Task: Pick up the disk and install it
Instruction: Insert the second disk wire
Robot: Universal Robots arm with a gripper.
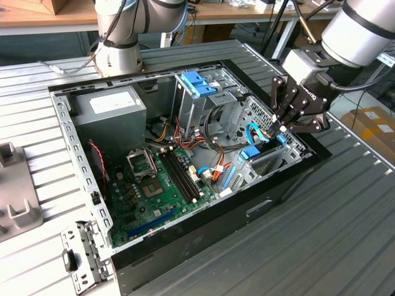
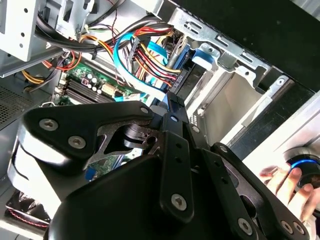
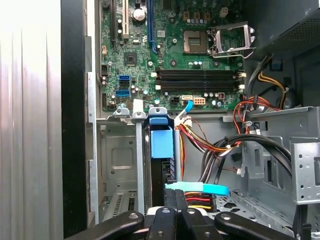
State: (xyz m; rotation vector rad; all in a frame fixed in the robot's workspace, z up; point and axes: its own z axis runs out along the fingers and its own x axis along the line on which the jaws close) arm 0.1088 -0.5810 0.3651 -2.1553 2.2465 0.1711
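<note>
The computer case lies open on the slatted table, and the arm's base stands behind it. Inside, the motherboard lies flat on the bottom, with the power supply behind it. On the exterior view's right stands the drive cage — the disk sits in a bay at the case's right end, and the gripper is just above it.

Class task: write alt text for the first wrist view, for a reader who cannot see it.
The gripper hangs over the disk, which stands on edge, blue tab up, in a metal bay of an open computer case. Beyond lie the green motherboard and bundled cables.
</note>
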